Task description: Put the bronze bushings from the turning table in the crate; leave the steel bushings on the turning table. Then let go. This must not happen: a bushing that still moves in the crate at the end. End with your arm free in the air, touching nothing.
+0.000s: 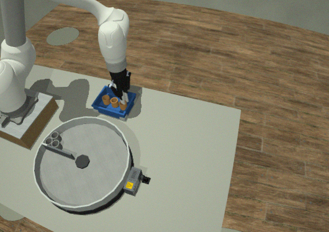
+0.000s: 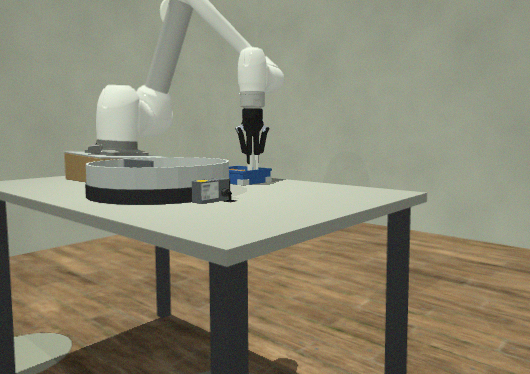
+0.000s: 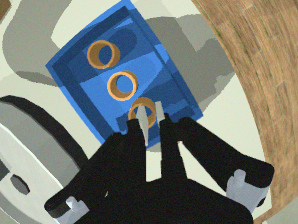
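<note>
Seen from the top, three steel bushings (image 1: 55, 143) are kept on the turning table (image 1: 102, 183) (image 2: 150, 178) (image 3: 30, 130) at left. Then three bronze bushings (image 1: 114, 102) (image 3: 112, 86) are seen in the blue crate (image 1: 108, 113) (image 2: 252, 177) (image 3: 97, 92). The right one seems to have its wall between the gripper's (image 1: 125, 101) (image 2: 253, 163) (image 3: 151, 111) barely parted tips, not pinched, so a straight lift is needed.
</note>
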You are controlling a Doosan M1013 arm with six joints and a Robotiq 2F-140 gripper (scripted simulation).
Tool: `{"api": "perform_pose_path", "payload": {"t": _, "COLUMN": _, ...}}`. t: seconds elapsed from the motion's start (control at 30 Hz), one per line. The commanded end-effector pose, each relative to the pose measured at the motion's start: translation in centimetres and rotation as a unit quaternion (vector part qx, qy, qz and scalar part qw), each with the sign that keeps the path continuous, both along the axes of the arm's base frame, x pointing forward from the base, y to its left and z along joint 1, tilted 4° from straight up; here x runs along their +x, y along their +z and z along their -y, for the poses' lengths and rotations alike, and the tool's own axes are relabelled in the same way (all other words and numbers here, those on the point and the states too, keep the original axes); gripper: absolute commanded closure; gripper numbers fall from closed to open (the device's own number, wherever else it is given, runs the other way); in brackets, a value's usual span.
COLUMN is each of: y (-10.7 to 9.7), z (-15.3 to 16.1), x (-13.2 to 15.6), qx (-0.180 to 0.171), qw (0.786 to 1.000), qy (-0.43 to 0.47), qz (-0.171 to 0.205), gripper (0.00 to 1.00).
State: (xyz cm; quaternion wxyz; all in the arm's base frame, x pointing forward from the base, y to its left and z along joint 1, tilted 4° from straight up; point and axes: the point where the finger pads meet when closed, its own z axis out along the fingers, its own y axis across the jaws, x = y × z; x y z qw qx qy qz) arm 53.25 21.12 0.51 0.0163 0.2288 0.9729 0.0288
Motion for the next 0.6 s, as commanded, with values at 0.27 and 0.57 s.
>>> {"api": "perform_pose_path", "payload": {"t": 0.27, "y": 3.9, "z": 0.1, "x": -0.3, "qx": 0.001, "qw": 1.000, "qy": -0.003, "qz": -0.001, "gripper": 0.90}}
{"api": "perform_pose_path", "payload": {"t": 0.57, "y": 7.7, "z": 0.3, "x": -0.4, "qx": 0.001, "qw": 1.000, "qy": -0.003, "qz": -0.001, "gripper": 0.90}}
